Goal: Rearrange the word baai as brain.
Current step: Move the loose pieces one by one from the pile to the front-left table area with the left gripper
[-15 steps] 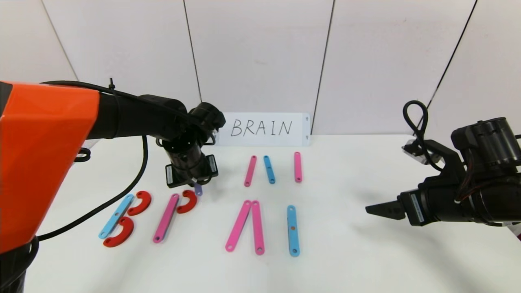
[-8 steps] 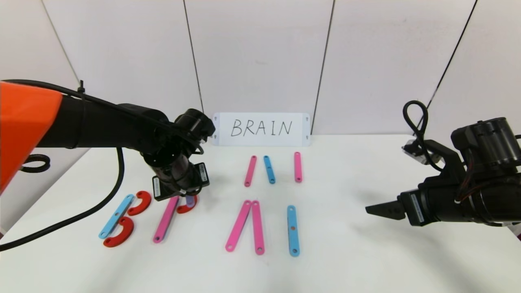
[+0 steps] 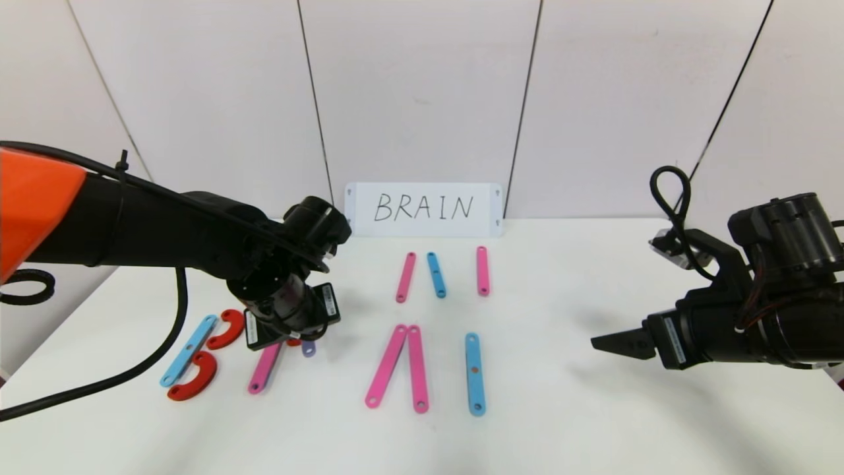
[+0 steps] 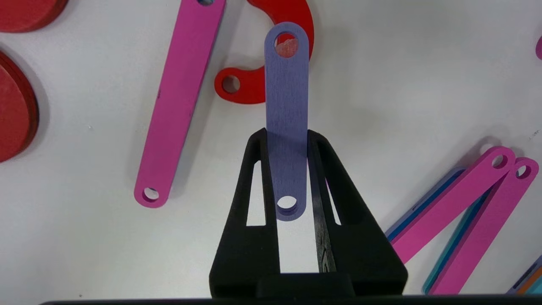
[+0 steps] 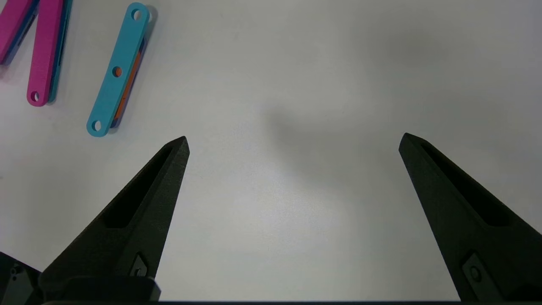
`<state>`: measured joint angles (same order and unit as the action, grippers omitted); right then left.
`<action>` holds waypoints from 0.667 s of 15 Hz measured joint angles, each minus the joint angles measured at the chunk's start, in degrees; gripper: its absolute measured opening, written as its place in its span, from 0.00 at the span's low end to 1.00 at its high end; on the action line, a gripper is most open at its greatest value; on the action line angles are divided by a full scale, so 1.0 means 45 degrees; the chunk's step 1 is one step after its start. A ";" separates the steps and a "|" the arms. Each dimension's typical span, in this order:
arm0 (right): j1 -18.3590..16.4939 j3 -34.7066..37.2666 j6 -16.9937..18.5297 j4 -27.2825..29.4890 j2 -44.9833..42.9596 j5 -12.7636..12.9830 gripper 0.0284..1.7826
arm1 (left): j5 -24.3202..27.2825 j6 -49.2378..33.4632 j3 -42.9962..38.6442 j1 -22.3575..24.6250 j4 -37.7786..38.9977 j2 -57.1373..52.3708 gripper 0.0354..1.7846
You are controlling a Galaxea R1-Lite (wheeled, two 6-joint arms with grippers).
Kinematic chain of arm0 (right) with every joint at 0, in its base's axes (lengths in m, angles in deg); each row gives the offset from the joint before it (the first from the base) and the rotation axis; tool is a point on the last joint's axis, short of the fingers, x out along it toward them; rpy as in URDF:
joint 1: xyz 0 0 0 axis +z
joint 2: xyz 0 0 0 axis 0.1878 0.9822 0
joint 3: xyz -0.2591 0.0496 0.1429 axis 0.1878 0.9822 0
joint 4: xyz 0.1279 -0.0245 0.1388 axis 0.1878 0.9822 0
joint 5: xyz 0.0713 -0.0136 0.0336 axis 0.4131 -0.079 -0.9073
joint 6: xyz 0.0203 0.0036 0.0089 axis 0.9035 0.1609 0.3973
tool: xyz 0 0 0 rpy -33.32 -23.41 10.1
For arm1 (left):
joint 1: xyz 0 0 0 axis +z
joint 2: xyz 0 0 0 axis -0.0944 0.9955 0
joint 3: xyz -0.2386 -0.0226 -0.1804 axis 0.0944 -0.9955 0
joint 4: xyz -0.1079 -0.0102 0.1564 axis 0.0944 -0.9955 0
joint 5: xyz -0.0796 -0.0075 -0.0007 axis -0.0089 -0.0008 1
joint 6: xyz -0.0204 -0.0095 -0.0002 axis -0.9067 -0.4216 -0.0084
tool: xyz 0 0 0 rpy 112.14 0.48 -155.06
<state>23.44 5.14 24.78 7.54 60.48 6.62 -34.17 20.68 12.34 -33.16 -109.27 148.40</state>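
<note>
Table (image 3: pixel 593 435), white and wide, carries everything, with pale wall panels (image 3: pixel 422 92) behind it. Against the wall stands a white card (image 3: pixel 422 209) with BRAIN handwritten in black, the only writing that can be read; small labels on the gripper bodies are too small to make out.

Left arm (image 3: pixel 132 224), black with an orange shell, reaches across the table's left half and hides part of the second letter. Right arm (image 3: pixel 758 310) hangs parked over the right side, its right gripper (image 5: pixel 292 142) with fingers spread wide over bare table, holding nothing.

The plastic letters lie in front of the card. At the left, a blue strip (image 3: pixel 188 349) with two red curves (image 3: pixel 194 377) forms a B. Beside it a long pink strip (image 4: pixel 178 97) lies next to another red curve (image 4: pixel 258 80). Two pink strips (image 3: pixel 399 366) meet in a narrow wedge at centre, with a blue strip (image 3: pixel 475 373) just to their right. Three shorter strips, pink, blue and pink (image 3: pixel 438 274), lie nearer the card.

The left gripper (image 4: pixel 286 140) is clamped on a short purple strip (image 4: pixel 286 106), whose far end overlaps the red curve beside the long pink strip.
</note>
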 joint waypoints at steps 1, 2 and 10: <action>0.0000 0.0000 0.0000 -0.0008 0.0014 0.0011 0.98 | -0.0024 -0.0179 -0.0173 -0.0081 0.0011 -0.0024 0.13; 0.0000 0.0000 0.0000 -0.0165 0.0024 0.0014 0.98 | -0.0033 -0.0355 -0.0290 -0.0125 0.0011 -0.0054 0.13; 0.0062 0.0368 0.0019 -0.1214 0.0306 0.0122 0.98 | -0.0241 -0.1490 -0.1864 -0.0572 0.0038 -0.0647 0.13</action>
<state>23.72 6.79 24.87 2.08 61.85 7.17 -35.26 13.98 3.95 -35.73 -109.10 145.48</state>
